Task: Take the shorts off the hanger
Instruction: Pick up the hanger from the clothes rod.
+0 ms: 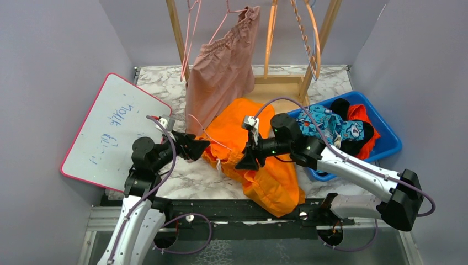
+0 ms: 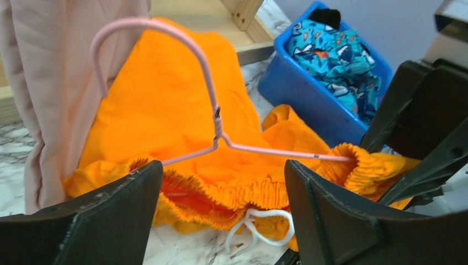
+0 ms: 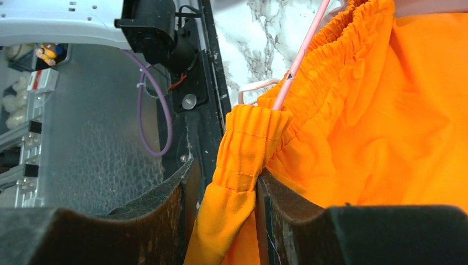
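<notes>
Bright orange shorts (image 1: 265, 165) lie on the marble table with a pink wire hanger (image 1: 205, 131) still in the waistband. My left gripper (image 1: 200, 148) is open and empty. In the left wrist view (image 2: 223, 212) it stands just before the gathered waistband (image 2: 248, 190) and white drawstring (image 2: 259, 226), below the hanger (image 2: 207, 83). My right gripper (image 1: 246, 161) is shut on a fold at the waistband's corner (image 3: 243, 165), beside the hanger's end (image 3: 301, 55). Dusty pink shorts (image 1: 221, 72) hang on another pink hanger on the rack.
A wooden rack (image 1: 287, 83) with empty orange and pink hangers stands at the back. A blue bin (image 1: 386, 144) at the right holds blue cartoon-print shorts (image 1: 331, 128), red-orange and black ones. A whiteboard (image 1: 110, 130) leans at the left.
</notes>
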